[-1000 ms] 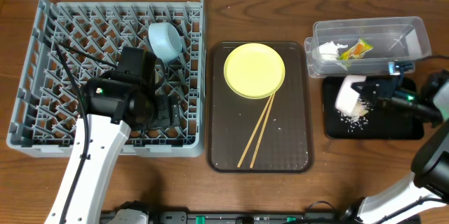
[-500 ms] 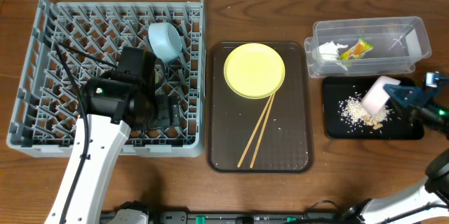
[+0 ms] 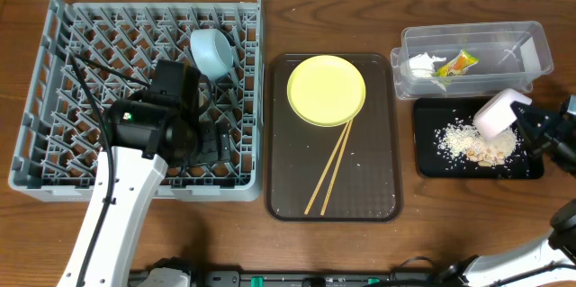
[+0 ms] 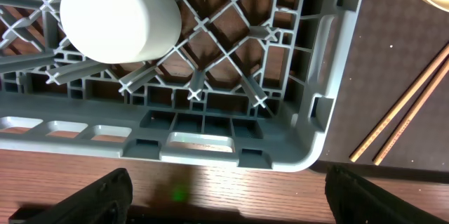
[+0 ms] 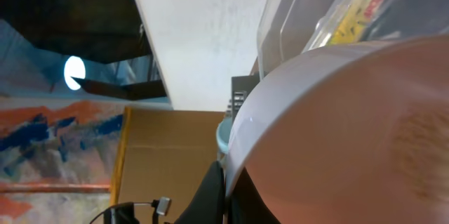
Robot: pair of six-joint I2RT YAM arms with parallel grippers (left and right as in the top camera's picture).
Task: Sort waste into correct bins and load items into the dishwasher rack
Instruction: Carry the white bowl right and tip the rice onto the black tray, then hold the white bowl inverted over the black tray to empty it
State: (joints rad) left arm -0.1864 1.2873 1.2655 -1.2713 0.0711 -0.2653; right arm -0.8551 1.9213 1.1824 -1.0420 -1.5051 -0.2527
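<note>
The dishwasher rack (image 3: 54, 80) is lying under the left claw (image 4: 228, 206), whose jaws are standing wide apart and empty above the rack's near right corner. The black tray (image 3: 432, 165) is sitting below the right claw (image 3: 531, 125), with the clear tub (image 3: 495, 53) just beyond it. That claw is clamping the white bowl (image 3: 498, 114) by its edge, tilted over the tray. The white cup (image 4: 119, 17) is lying in the rack just ahead of the left claw. Rice scraps (image 3: 454, 139) are lying left of the right claw.
</note>
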